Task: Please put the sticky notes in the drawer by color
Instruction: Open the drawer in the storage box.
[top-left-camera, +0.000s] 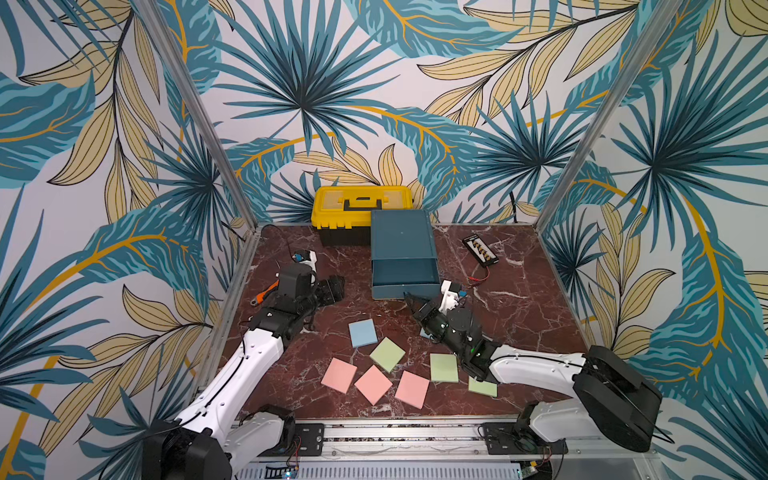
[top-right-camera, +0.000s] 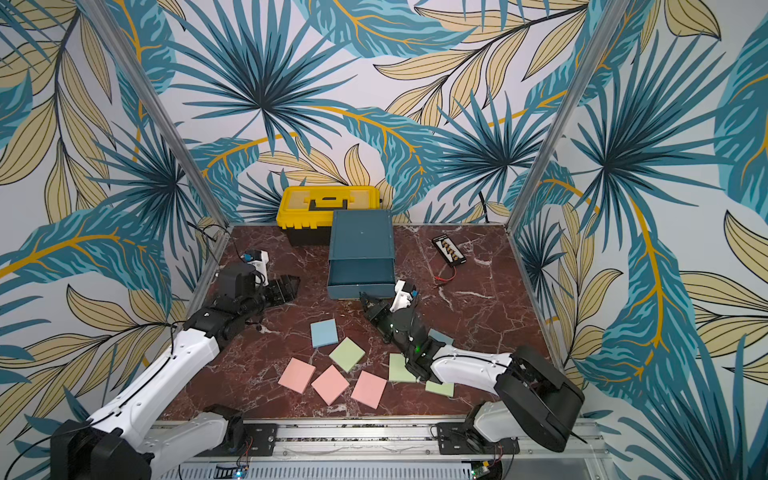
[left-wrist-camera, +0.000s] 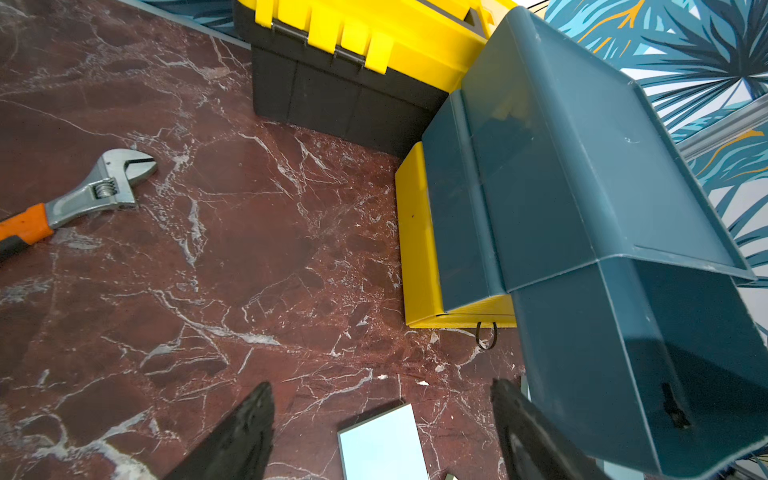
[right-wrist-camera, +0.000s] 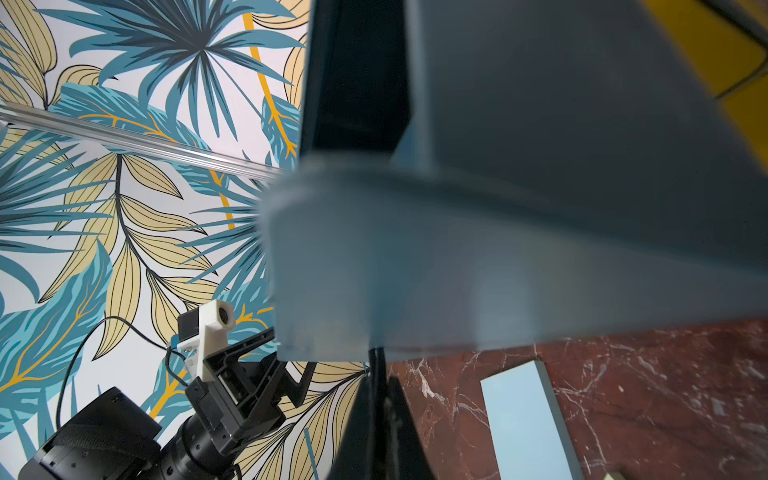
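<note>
Sorting barely being started — drawer (top-left-camera: 405, 270) seemingly being tugged open by the closed right claw (top-left-camera: 409, 297), left claw (left-wrist-camera: 382, 384) open, sticky notes (top-left-camera: 372, 384) lying outside.

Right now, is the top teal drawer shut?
No, the teal drawer sticks out from the front of the cabinet, its inside showing.

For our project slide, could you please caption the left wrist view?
Open left end effector facing a light blue sticky note, beside the teal drawer cabinet, yellow toolbox and wrench.

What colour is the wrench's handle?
Orange with a black end, on the adjustable wrench, clearest in the left wrist view.
</note>
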